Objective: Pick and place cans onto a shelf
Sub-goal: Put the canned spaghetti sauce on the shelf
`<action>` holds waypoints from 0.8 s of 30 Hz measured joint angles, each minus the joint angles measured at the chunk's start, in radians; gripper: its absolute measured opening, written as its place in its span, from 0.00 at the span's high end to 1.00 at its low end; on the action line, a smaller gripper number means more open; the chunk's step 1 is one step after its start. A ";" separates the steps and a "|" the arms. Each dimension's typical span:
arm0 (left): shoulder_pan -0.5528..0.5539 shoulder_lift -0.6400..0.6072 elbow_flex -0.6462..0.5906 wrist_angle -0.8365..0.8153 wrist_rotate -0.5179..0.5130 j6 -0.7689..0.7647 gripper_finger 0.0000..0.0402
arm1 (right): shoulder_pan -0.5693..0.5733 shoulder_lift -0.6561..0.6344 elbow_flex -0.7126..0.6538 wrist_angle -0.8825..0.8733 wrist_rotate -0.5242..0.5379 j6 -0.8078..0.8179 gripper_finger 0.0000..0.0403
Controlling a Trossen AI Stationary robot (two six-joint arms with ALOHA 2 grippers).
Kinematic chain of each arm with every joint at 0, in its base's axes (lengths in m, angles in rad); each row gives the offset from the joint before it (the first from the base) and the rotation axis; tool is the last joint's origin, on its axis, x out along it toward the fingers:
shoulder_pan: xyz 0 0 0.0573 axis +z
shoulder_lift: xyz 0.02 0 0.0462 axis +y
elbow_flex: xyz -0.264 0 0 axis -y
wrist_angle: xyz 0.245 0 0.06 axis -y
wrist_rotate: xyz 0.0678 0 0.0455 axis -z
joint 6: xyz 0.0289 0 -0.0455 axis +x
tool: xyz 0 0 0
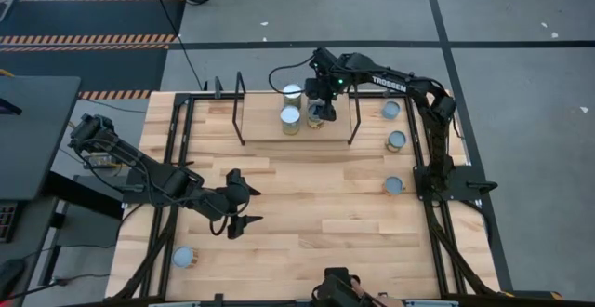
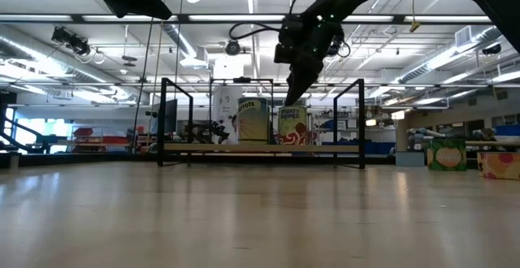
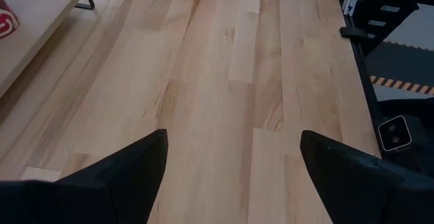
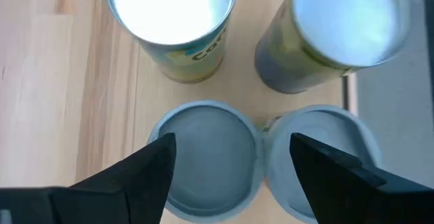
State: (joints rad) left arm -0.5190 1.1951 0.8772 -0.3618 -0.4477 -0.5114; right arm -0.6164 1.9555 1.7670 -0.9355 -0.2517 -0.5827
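The shelf (image 1: 265,132), a light-wood board in a black frame, stands at the table's far side. Several cans stand upright on it, among them two silvery-topped ones (image 1: 292,91) (image 1: 290,118). My right gripper (image 1: 319,112) is open above the shelf and points down. In its wrist view (image 4: 230,149) its fingers stand over two cans (image 4: 207,156) (image 4: 319,156), with two more (image 4: 169,13) (image 4: 346,20) beyond them. In the low view (image 2: 294,97) its tips hang just above a red-labelled can (image 2: 292,126). My left gripper (image 1: 242,206) is open and empty over the table's near left part.
Three cans (image 1: 391,110) (image 1: 397,140) (image 1: 394,185) stand along the table's right side, and one (image 1: 183,256) stands near the near left corner. The shelf's black posts (image 1: 353,112) rise beside my right gripper. Bare tabletop (image 1: 325,205) lies between the shelf and the near edge.
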 joint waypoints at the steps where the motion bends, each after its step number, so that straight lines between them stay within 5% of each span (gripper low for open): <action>1: 0.000 0.000 0.000 0.000 0.000 0.000 0.15 | -0.003 -0.004 0.000 0.000 0.001 0.005 0.26; 24: 0.000 0.000 0.000 0.000 0.000 0.000 0.15 | -0.015 0.007 -0.058 0.089 -0.010 0.128 0.26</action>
State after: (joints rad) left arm -0.5186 1.1950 0.8768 -0.3618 -0.4477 -0.5116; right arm -0.6315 1.9625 1.7088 -0.8462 -0.2618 -0.4549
